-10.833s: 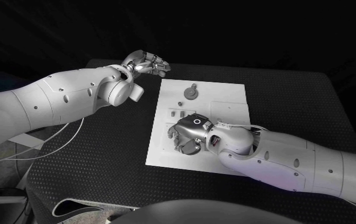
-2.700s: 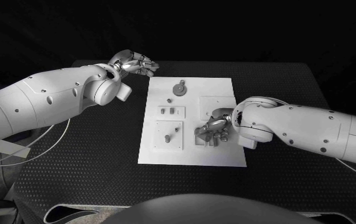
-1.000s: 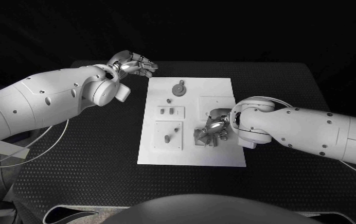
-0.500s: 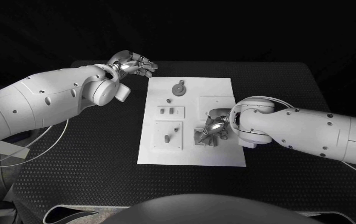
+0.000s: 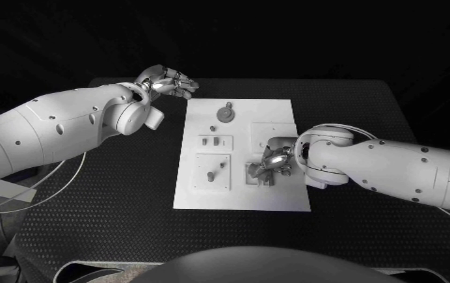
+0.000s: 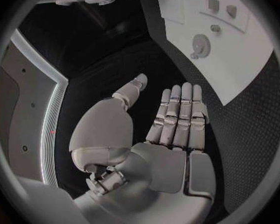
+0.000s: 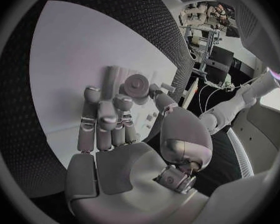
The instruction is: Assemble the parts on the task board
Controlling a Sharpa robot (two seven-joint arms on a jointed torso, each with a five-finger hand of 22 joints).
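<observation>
Two hands: right hand (image 5: 272, 163), fingers curled over a round part (image 7: 137, 86) at the board's (image 5: 239, 198) lower right, grip unclear. Left hand (image 5: 169, 81) open, upper left. Part seems small, rigid; pinch its rim.

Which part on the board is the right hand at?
The round-topped part on the board's near-right block, at the right hand fingertips. The gear and the small pegs lie apart, untouched.

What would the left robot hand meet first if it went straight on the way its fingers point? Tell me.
Probably bare black table, then the task board near its round part. The left robot hand holds nothing; its height is unclear.
</observation>
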